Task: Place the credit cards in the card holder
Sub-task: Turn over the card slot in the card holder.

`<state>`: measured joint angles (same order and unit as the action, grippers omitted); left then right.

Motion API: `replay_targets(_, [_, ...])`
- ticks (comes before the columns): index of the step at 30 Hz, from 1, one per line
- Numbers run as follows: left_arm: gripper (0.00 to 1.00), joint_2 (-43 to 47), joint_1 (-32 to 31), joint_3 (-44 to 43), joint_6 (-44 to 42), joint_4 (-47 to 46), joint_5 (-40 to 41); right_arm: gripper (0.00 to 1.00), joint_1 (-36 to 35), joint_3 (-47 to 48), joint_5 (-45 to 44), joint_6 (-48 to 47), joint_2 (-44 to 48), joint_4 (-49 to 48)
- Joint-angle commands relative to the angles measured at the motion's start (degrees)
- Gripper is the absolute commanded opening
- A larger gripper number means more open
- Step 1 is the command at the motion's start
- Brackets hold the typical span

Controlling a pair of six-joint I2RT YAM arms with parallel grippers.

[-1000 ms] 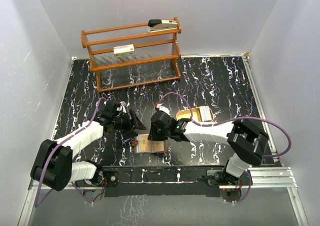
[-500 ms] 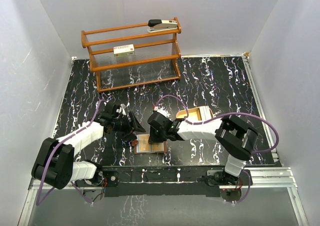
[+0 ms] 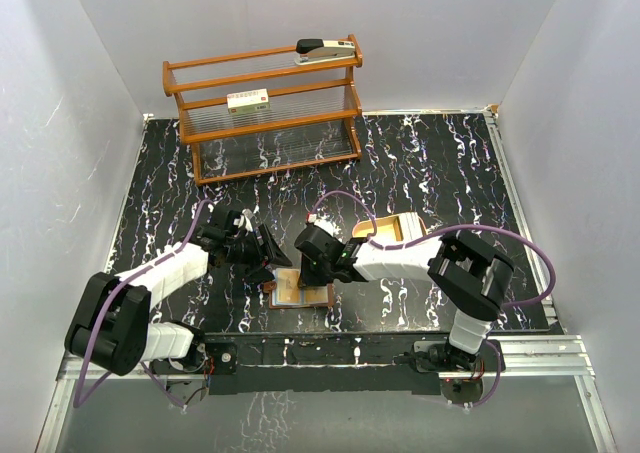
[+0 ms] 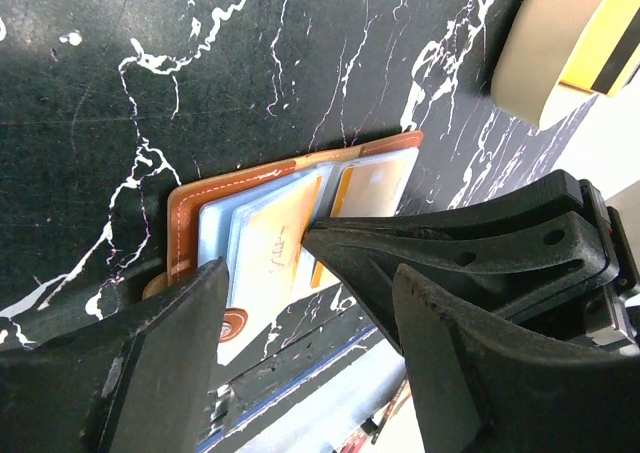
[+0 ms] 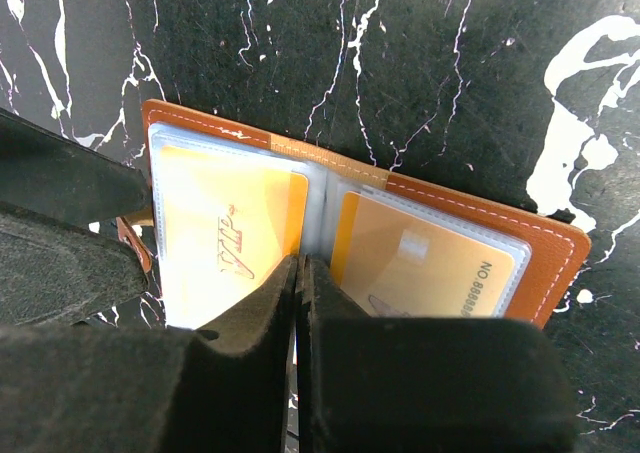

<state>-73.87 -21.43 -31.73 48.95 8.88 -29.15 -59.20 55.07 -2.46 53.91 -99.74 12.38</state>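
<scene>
- Wooden rack (image 3: 262, 123): stands at the far side of the desk (image 3: 450, 163). A stapler (image 3: 325, 49) lies on its top rail and a white box with a red label (image 3: 248, 100) sits on the shelf below.
- Left gripper (image 3: 268, 258): fingers well apart, clamped on nothing. In the left wrist view the left gripper (image 4: 305, 303) straddles the near left part of the card holder. One finger (image 4: 170, 363) lies over the edge by the snap tab. Whether it touches the leather cannot be told.
- Card holder (image 3: 300, 291): lies spread open and flat on the desk, near the front edge, between the two grippers. Its brown leather border (image 5: 545, 248) frames clear sleeves on both halves.
- Credit cards: two orange-yellow ones show in the right wrist view, each inside a sleeve. The left card (image 5: 230, 233) bears a script mark, and the right card (image 5: 430, 263) bears a printed number along its end. Both lie flat within the holder.
- Right gripper (image 5: 298, 263): fingers nearly shut with a narrow gap between them. The tip sits at the centre fold, between the two carded sleeves. Whether it pinches sleeve material cannot be told. From above, the right gripper (image 3: 312, 273) points down onto the middle of the holder.
- Tan tray (image 3: 395, 228): rests right of the holder and apart from it, partly under the right arm.
</scene>
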Motion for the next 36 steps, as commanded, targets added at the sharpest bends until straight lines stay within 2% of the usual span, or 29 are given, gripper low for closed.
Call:
replay_targets(1, [0.65, 0.16, 0.42, -0.09, -1.21, 0.34, -0.96, 0.01, -0.3, -0.51, -2.36, -0.74, -2.0, 1.5])
replay_targets(22, [0.65, -0.57, 0.42, 2.48, 1.77, -7.08, -6.33, 0.0, -0.3, -1.15, -2.53, -0.56, -1.55, 0.98])
replay_targets(31, [0.65, 1.06, 0.42, -0.7, -1.92, 1.04, -0.15, 0.0, -0.26, -1.29, -2.68, -0.65, -1.4, 1.09])
replay_targets(36, [0.66, 1.13, 0.38, -0.84, -2.56, 0.72, 0.05, 0.0, -0.26, -1.55, -2.67, -0.65, -1.31, 0.81])
